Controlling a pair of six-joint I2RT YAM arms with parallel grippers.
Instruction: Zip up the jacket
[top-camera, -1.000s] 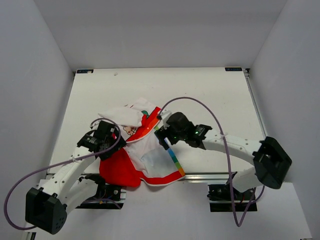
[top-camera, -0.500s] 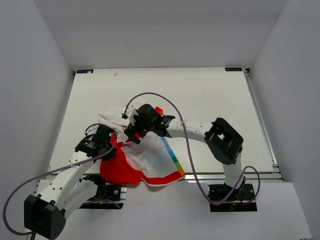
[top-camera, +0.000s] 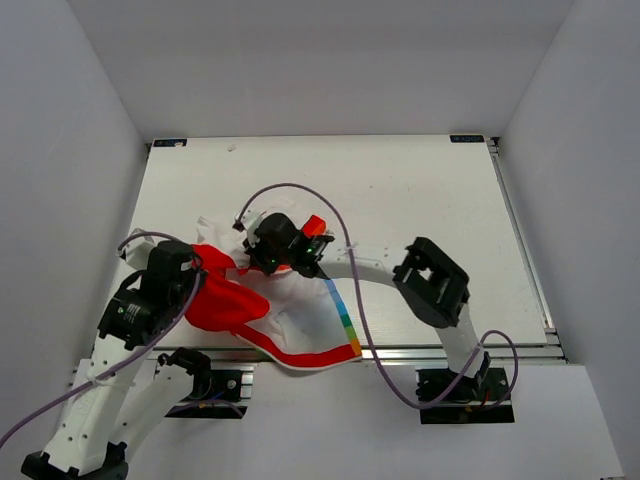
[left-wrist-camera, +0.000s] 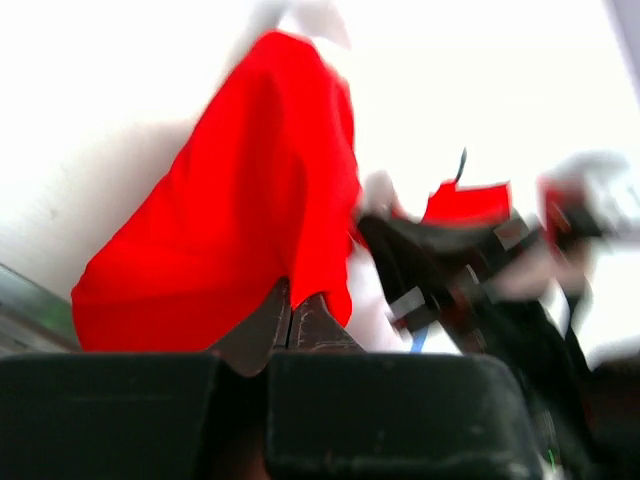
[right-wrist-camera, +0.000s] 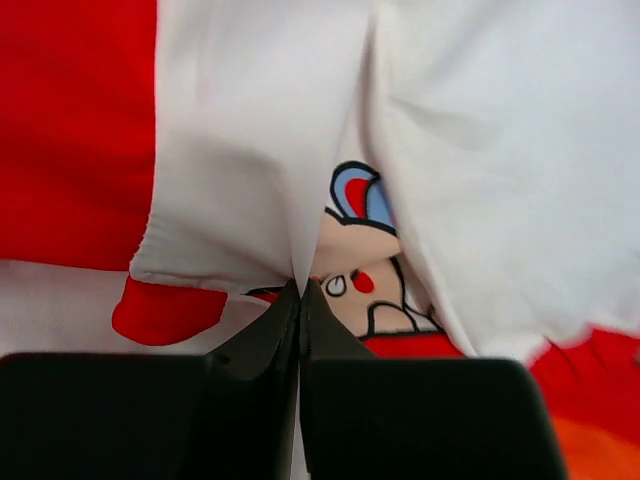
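Note:
The jacket lies crumpled near the table's front edge, white body with a rainbow strip and red trim. Its red hood is pulled up and to the left. My left gripper is shut on that red hood, its jaws pinching the fabric's lower edge. My right gripper sits over the jacket's far part. It is shut on a fold of white fabric, next to a cartoon print. No zipper shows clearly in any view.
The white table stretches away behind and to the right of the jacket. A metal rail runs along the front edge. Grey walls close in the sides and back. The right arm's purple cable loops above the jacket.
The left gripper shut on the red hood and drew it up and leftward. The right arm swung left over the jacket, and its gripper shut on white fabric.

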